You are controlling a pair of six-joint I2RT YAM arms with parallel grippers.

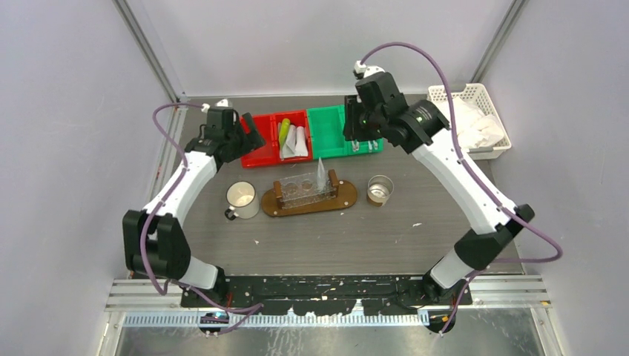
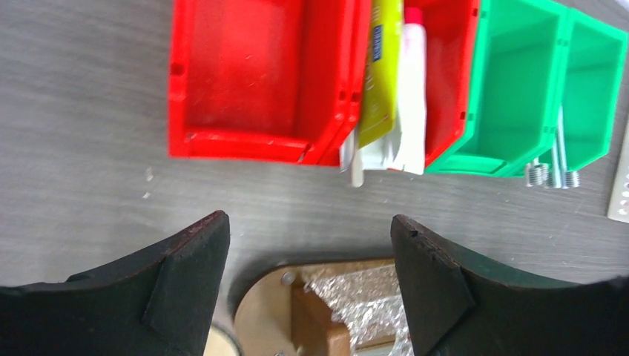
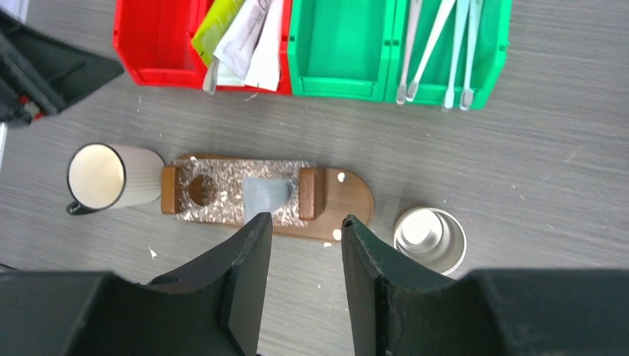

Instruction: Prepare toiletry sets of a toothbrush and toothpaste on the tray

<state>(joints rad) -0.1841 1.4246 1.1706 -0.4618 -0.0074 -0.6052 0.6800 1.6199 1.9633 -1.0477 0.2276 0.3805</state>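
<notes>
Table scene: the left gripper (image 2: pixel 309 226), jaws spread wide and empty, hangs just near of two red bins (image 2: pixel 245 74). A yellow-green tube (image 2: pixel 378 74) and whitish tubes (image 2: pixel 410 89) lie in the right one. The right gripper (image 3: pixel 305 222), jaws narrowly parted and holding nothing, hangs above the green bin (image 3: pixel 493 44) containing the toothbrushes (image 3: pixel 432 41). On the wooden tray (image 3: pixel 348 200), a pale tube (image 3: pixel 265 194) stands in the holder. A mug (image 3: pixel 111 176) sits left of the tray, a metal cup (image 3: pixel 430 239) right.

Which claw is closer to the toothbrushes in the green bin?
Right. The right claw hovers just by the green bin holding the toothbrushes; the left claw is at the red bin, at the row's other end.
</notes>
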